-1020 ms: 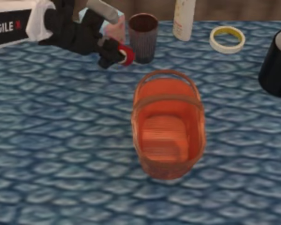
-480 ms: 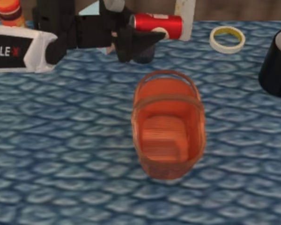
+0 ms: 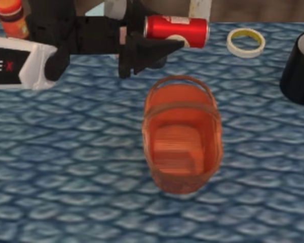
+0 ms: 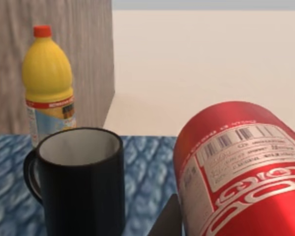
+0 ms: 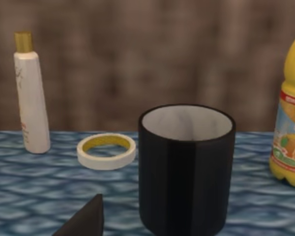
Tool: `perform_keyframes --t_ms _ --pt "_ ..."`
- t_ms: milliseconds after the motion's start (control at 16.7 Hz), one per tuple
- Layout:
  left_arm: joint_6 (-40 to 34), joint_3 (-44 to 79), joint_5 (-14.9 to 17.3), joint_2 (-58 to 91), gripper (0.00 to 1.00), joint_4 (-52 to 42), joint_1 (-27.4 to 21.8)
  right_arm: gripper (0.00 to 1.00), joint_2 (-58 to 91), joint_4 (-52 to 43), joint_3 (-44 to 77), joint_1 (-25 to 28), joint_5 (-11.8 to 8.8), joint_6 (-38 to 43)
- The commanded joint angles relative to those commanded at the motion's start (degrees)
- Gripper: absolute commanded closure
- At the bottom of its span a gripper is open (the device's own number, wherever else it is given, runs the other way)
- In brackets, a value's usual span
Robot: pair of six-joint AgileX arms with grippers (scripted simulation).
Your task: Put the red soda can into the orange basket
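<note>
The red soda can [image 3: 177,29] lies sideways in the air, with my left gripper [image 3: 153,32] shut on its left end. It hangs near the table's far edge, beyond the orange basket [image 3: 182,132] and slightly left of the arched handle [image 3: 180,107]. In the left wrist view the red soda can [image 4: 241,172] fills the near side, with one dark fingertip [image 4: 168,220] against it. The basket stands with nothing in it at the table's middle. My right gripper is outside the top view; one fingertip [image 5: 90,219] shows in the right wrist view, nothing held.
A black mug [image 3: 298,67] stands at the right edge, a tape ring [image 3: 245,41] and white bottle [image 3: 199,10] at the back. An orange-lidded jar [image 3: 10,15] is far left. The yellow bottle [image 4: 48,81] stands behind the black mug [image 4: 81,182].
My left gripper rose from beside the dark ribbed cup with the can, turned it sideways, and has carried it a little to the right. The basket has not moved.
</note>
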Motion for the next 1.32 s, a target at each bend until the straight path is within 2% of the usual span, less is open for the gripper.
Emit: perform_keyframes --t_ms 300,780,1080,1320 --pt "0.1 0.0 0.0 1.1 1.0 0.9 0.4 0.0 0.0 0.0 0.0 0.0 0.0 0.0" --pt "-0.2 -4.4 0.2 13.4 1.0 18.3 1.3 0.0 0.0 0.0 0.0 0.0 0.0 0.0" --pt "-0.2 -4.9 0.1 14.6 1.0 19.8 1.5 0.0 0.0 0.0 0.0 0.0 0.0 0.0" --pt "-0.2 -4.9 0.1 14.6 0.7 19.8 1.5 0.0 0.0 0.0 0.0 0.0 0.0 0.0"
